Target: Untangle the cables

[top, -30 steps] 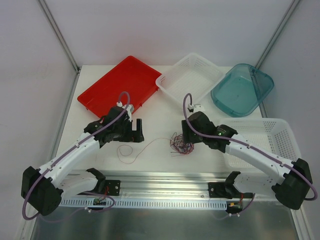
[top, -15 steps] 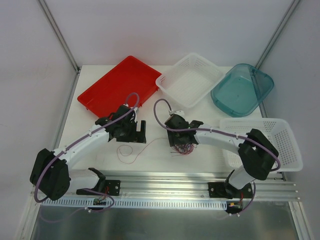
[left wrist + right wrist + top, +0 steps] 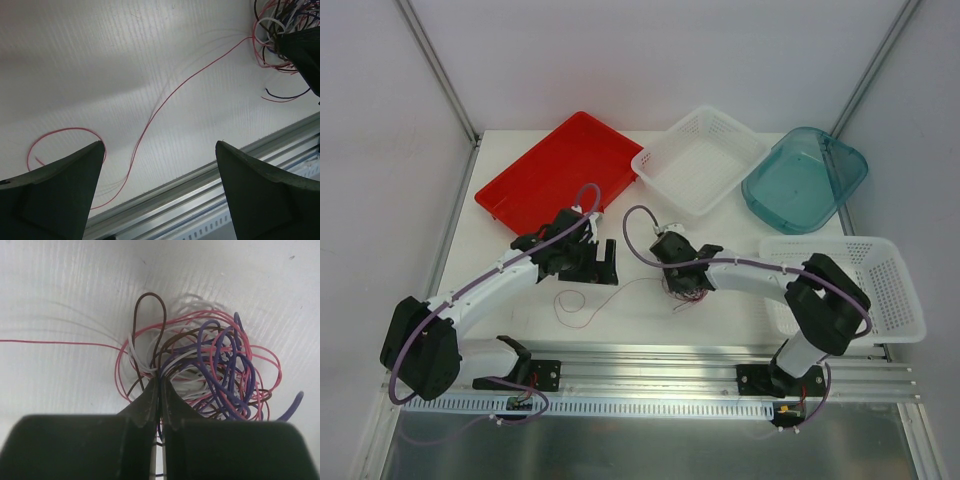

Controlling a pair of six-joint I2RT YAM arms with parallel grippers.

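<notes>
The cables point(image 3: 215, 365) are a tangle of thin purple, pink-red, dark brown and whitish loops on the white table. My right gripper point(image 3: 160, 381) is shut on strands at the tangle's near left side; a brown loop stands up just past its tips. From above, the right gripper point(image 3: 682, 285) covers most of the tangle point(image 3: 690, 298). One red strand point(image 3: 150, 117) trails left from the tangle point(image 3: 272, 27) and ends in a loop point(image 3: 570, 300). Above that strand my left gripper point(image 3: 160, 150) hangs open, holding nothing, and from above the left gripper point(image 3: 601, 262) sits left of the tangle.
At the back stand a red tray point(image 3: 535, 175), a white mesh basket point(image 3: 700, 160) and a teal tub point(image 3: 805, 180). A second white basket point(image 3: 885, 290) sits at the right. An aluminium rail point(image 3: 650, 360) runs along the near edge.
The right arm swung left over the tangle and its jaws closed on the strands. The left gripper shifted slightly right and stayed open.
</notes>
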